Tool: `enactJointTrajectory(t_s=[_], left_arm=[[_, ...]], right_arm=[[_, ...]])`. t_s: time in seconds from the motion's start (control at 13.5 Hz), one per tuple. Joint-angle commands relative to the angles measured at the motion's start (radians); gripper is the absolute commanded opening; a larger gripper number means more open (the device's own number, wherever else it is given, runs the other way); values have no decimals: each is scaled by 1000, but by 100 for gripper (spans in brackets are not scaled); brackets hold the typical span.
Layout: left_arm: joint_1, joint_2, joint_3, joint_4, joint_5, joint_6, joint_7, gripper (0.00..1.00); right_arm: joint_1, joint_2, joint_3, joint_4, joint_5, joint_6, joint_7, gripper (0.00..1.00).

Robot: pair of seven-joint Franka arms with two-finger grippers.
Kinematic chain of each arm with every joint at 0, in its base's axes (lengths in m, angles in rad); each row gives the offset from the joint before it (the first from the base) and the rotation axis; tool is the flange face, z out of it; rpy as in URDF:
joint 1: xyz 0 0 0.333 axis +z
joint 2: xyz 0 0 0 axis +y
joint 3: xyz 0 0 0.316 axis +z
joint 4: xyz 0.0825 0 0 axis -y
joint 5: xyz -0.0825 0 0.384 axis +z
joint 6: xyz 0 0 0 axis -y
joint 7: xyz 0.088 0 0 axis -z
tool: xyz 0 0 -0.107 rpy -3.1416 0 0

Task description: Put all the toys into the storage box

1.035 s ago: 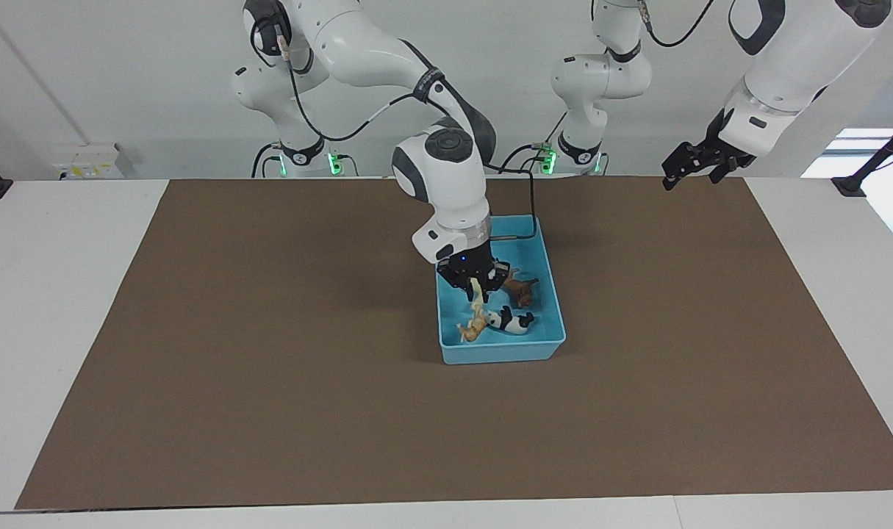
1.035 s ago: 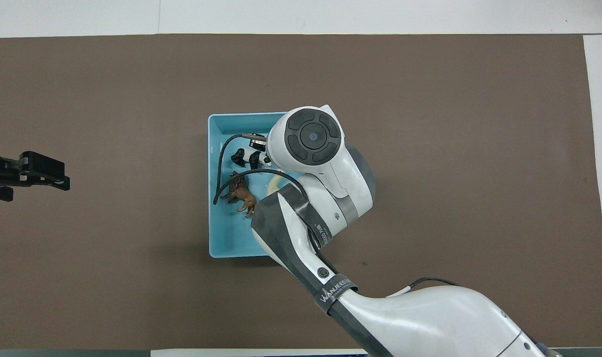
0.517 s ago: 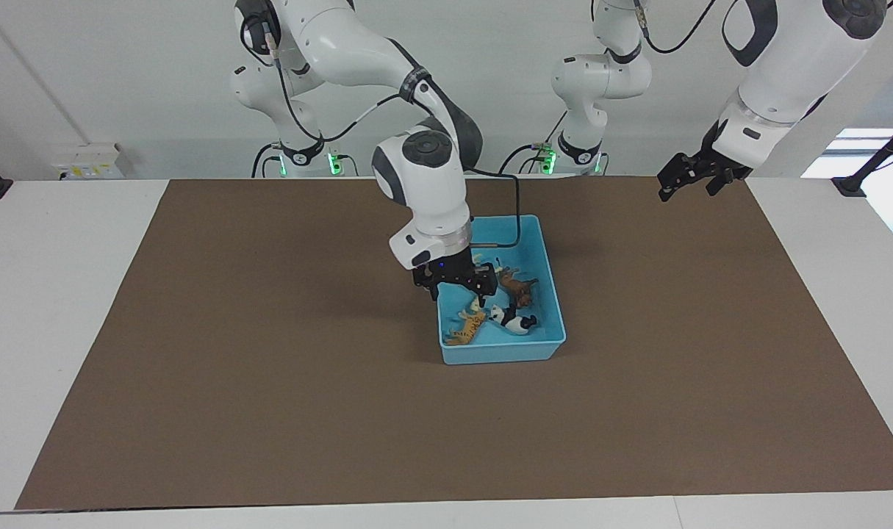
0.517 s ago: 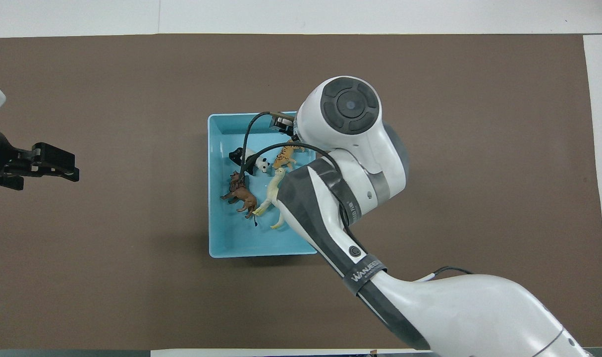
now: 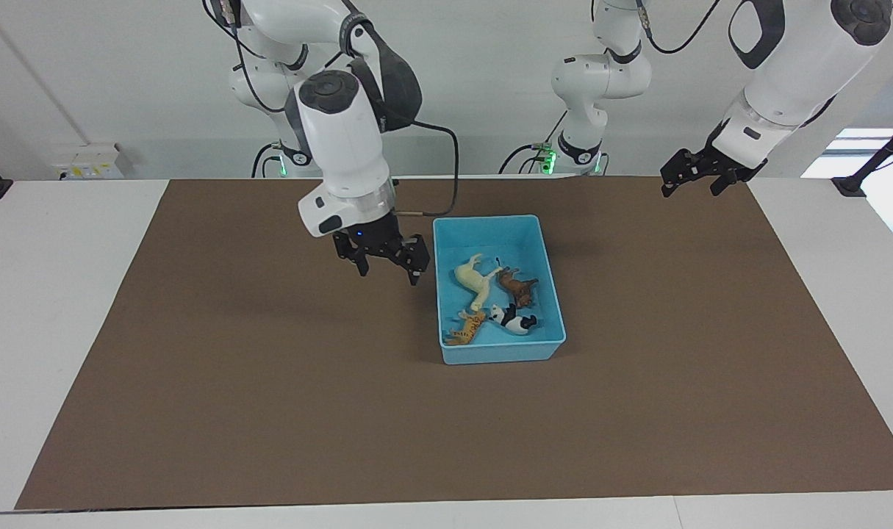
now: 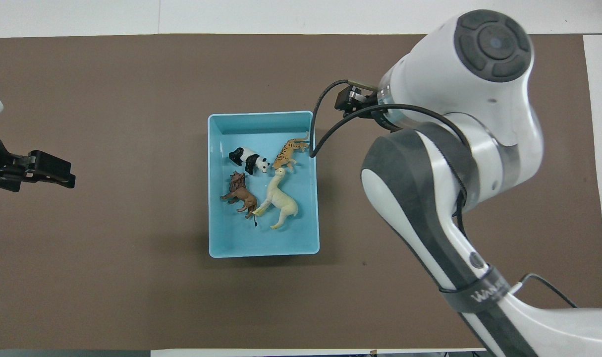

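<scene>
The light blue storage box [image 5: 501, 353] sits mid-mat; it also shows in the overhead view [image 6: 241, 240]. All four toys lie inside it. They are the cream-white horse [image 5: 472, 283] [image 6: 281, 201], the dark brown lion [image 5: 518, 288] [image 6: 240, 192], the panda [image 5: 516, 321] [image 6: 247, 159] and the orange striped one [image 5: 467, 332] [image 6: 288, 152]. My right gripper [image 5: 388, 273] is open and empty, raised over the mat beside the box toward the right arm's end. My left gripper [image 5: 689, 189] [image 6: 48, 169] is open and empty, waiting raised at the left arm's end.
A brown mat [image 5: 270, 411] covers the white table [image 5: 56, 294]. In the overhead view the right arm [image 6: 449, 148] covers the mat beside the box and hides its own fingers.
The right gripper let go of the cream-white horse, which now lies in the box. It then rose and moved out of the box toward the right arm's end. The left arm barely moved.
</scene>
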Motion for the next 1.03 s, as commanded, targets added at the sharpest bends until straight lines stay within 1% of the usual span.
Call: enactJointTrajectory(t_s=[0.0,0.15,0.3,0.44,0.67,0.81,0.96], left_arm=[[-1,-22,0,-16,-3,-4,12,100],[-2,-20,0,-16,-1,-2,17,100],[5,-22,0,-16,3,-2,12,100],[2,-11,0,-7,3,73,20,100],[-2,-20,-6,21,-3,87,20,100],[-6,-13,-12,35,0,131,18,100],[-4,-19,-20,27,-1,128,20,100]], right_arm=[[-99,-76,10,-28,-3,-96,-173,100],[-167,-119,8,-28,-3,-161,-278,100],[-229,-150,8,-31,-6,-216,-342,100],[-282,-164,7,-31,-12,-261,-407,100],[-358,-185,7,-75,-44,-265,-444,100],[-386,-201,7,-109,-58,-265,-485,100],[-402,-220,8,-148,-56,-264,-493,100]])
